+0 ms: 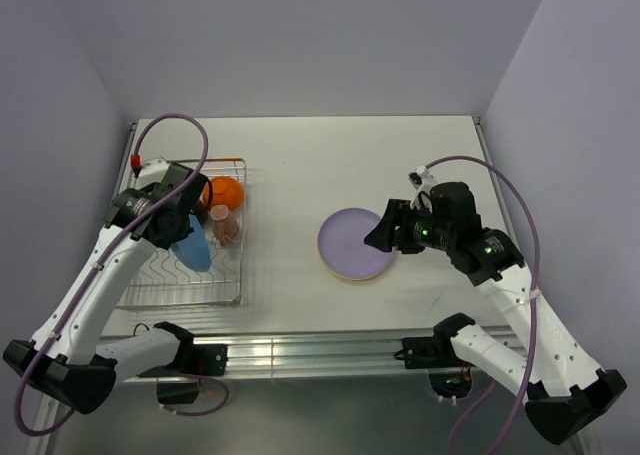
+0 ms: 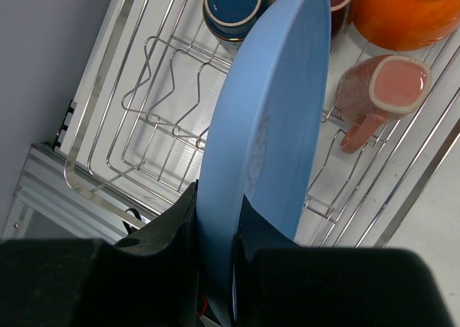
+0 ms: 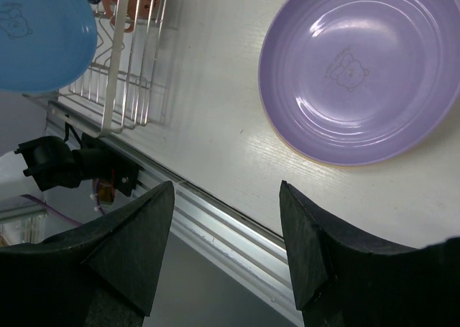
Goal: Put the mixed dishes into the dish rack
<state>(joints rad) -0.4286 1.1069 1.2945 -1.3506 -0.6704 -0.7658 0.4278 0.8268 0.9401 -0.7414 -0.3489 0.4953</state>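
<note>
My left gripper (image 2: 215,219) is shut on the rim of the blue plate (image 2: 266,126), holding it on edge over the silver wire dish rack (image 2: 154,90); plate (image 1: 190,247) and rack (image 1: 225,297) also show in the top view. In the rack sit a dark blue mug (image 2: 233,7), a pinkish-orange mug (image 2: 381,93) and an orange-outside bowl (image 2: 406,11). The lilac plate (image 1: 355,243) lies flat on the table. My right gripper (image 1: 378,235) is open and empty at its right edge; the wrist view shows the lilac plate (image 3: 359,68) beyond the fingers (image 3: 140,241).
The rack stands at the table's left side, near the left wall. An aluminium rail (image 1: 320,350) runs along the table's near edge. The white table (image 1: 330,160) stretches behind and between the rack and the lilac plate.
</note>
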